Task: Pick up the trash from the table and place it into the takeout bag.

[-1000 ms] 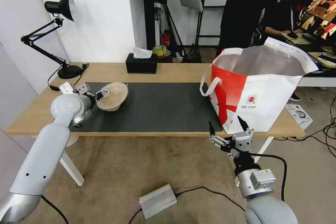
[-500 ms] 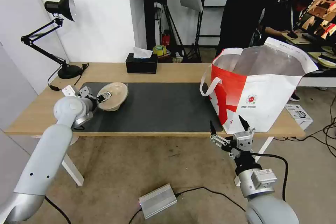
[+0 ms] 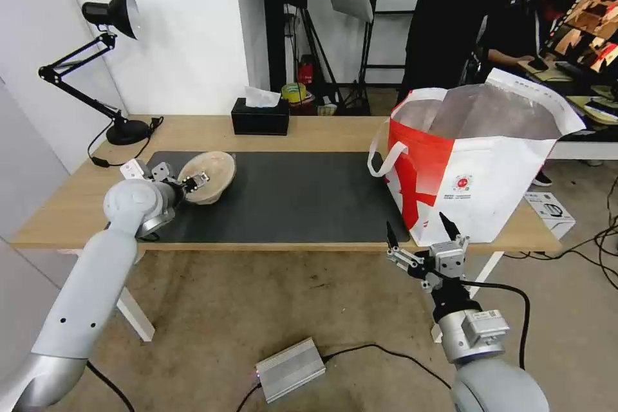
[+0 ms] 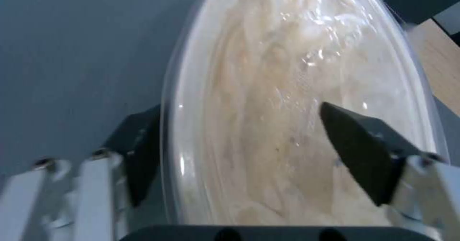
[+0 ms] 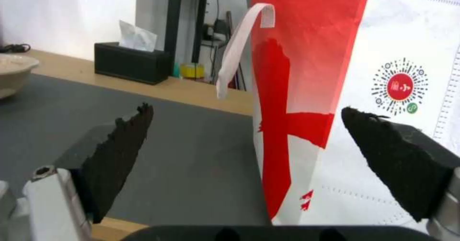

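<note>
Bowl (image 3: 208, 176): beige pulp, round, tilted on the mat's (image 3: 290, 196) left end, left gripper (image 3: 195, 180) closing on its rim. Left wrist view alone showed a glossy clear film across its mouth (image 4: 297, 100), one finger on each side. Bag (image 3: 476, 174): boxy, foil-lined, at the mat's right end. Right gripper (image 3: 418, 232): spread wide, below the table (image 3: 322, 135) edge near the bag.

No words or numbers can be read. A small round red logo (image 5: 400, 87) with white characters too small to make out, ringed by a dotted code pattern, is printed on the white side of the bag (image 3: 508, 174). A black print is seen on the white box (image 3: 549, 209).
</note>
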You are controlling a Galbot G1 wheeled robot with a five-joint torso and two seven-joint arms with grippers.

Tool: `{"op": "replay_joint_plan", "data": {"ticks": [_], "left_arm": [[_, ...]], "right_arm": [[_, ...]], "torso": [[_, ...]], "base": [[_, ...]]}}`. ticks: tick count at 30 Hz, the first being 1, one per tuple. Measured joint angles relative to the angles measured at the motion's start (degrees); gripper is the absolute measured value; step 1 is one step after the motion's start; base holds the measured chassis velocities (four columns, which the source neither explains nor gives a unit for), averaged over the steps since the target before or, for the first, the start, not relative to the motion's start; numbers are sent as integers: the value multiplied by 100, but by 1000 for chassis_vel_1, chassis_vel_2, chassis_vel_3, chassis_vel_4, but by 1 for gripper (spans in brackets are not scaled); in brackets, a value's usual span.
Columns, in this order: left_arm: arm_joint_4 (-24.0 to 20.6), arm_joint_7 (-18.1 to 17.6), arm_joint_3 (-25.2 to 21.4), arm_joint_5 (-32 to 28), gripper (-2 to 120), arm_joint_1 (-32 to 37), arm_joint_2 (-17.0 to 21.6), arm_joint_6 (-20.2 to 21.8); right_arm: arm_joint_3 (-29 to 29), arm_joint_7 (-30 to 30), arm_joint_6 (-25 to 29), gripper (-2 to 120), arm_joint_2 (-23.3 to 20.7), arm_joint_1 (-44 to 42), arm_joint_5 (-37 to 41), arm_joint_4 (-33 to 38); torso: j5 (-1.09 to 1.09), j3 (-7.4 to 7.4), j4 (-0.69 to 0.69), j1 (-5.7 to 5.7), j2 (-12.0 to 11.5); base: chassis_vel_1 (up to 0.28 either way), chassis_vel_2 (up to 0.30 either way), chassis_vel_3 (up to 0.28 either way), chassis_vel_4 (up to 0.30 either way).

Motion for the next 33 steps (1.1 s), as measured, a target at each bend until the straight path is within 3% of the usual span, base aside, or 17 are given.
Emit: {"op": "replay_joint_plan", "data": {"ticks": [1,5,7,10,12,15,20,21,33], "left_arm": [[0,0,0,0,75,0,0,0],[-18,1,1,-42,57,0,-3,2],[-19,2,1,-46,55,-2,-3,1],[-28,2,0,-97,39,-9,-8,2],[-30,2,-1,-106,39,-9,-10,2],[-62,1,-14,-141,20,9,-19,1],[-140,-4,-25,-192,8,17,-6,-3],[-197,-15,-37,-234,1,23,17,-8],[-494,-169,-149,-384,0,210,55,-20]], "right_arm": [[0,0,0,100,0,0,0,0],[-9,0,-1,100,16,6,-2,-12],[-10,0,-2,100,19,6,-2,-13],[-12,0,-2,100,30,7,-3,-15],[-12,0,-3,100,31,6,-4,-15],[-13,0,-3,100,34,-1,-5,-16],[-12,0,-3,100,34,3,-7,-16],[-19,0,-3,100,35,6,-8,-20],[-49,0,-3,100,31,-21,-14,-8]], "torso": [[0,0,0,0,0],[0,0,0,0,0],[0,0,0,0,0],[0,0,0,0,0],[0,0,0,0,0],[0,0,0,0,0],[0,0,-1,0,0],[0,0,-1,0,0],[-1,0,0,0,0]], "base": [[0,0,0,0],[0,0,0,0],[0,0,0,0],[0,0,0,0],[0,0,0,0],[0,0,0,0],[0,0,0,0],[0,0,0,0],[0,0,0,0]]}}
